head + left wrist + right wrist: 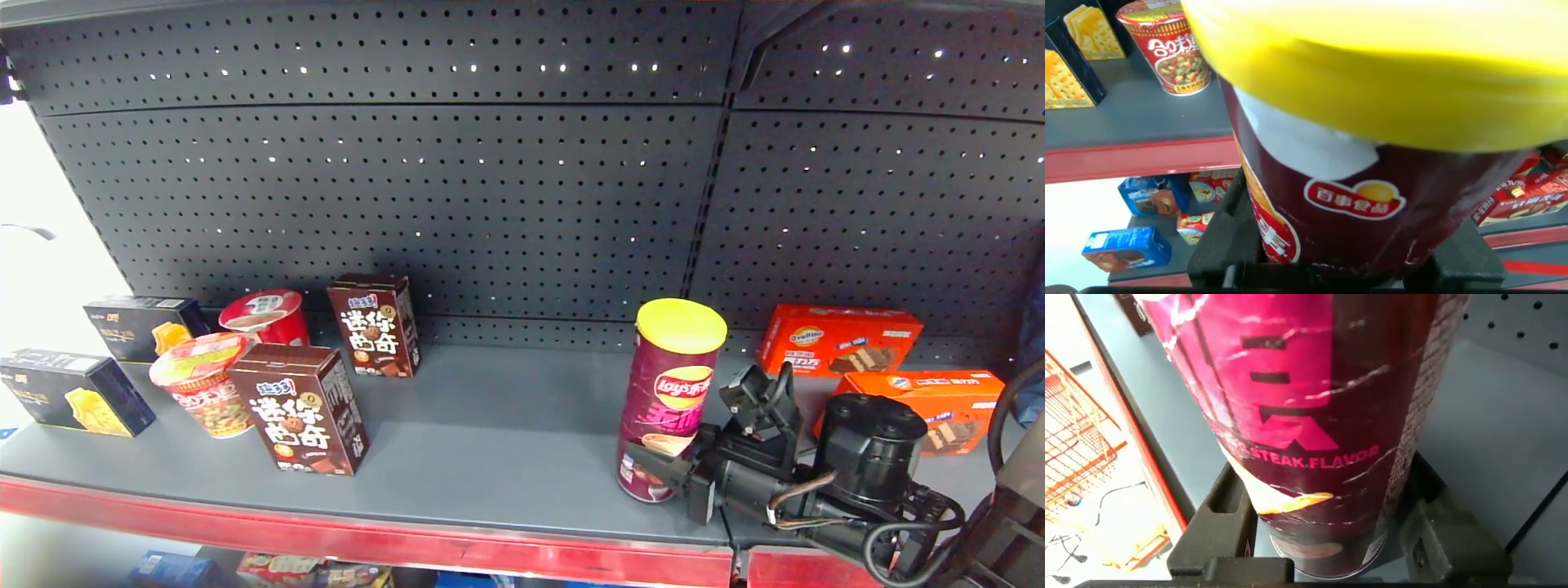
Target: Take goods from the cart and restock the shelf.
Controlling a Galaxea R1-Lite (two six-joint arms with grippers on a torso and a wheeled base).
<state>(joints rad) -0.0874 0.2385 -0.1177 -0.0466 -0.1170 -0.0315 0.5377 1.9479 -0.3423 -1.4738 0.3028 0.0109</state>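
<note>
1. Purple chip canister (pixel 671 392): it stands upright on the shelf (pixel 490 441), near the front lip. In the head view this is about 4 o'clock from the middle of the deck.
2. The right gripper (pixel 700 433) is closed around the canister's lower body, with one finger on each side. The base appears to rest on the deck.
3. The step in hand is judged to be the release. Confirm that the base sits flat before opening. A canister this tall and narrow is likely to tip if let go while tilted.
4. The canister is close to the front edge. A short push toward 12 o'clock before release would seat it more safely.
5. Open the jaws fully, then back straight out toward 4 o'clock. Avoid any swing toward 3 o'clock, where the orange boxes (pixel 939 408) lie near the arm.
6. The left gripper (pixel 1343 261) clamps a maroon chip canister (pixel 1372 188) between its fingers, out in front of the shelf. A sound spot for it is at 9 o'clock of the purple one, on the bare deck before the brown cookie box (pixel 302 408).
</note>
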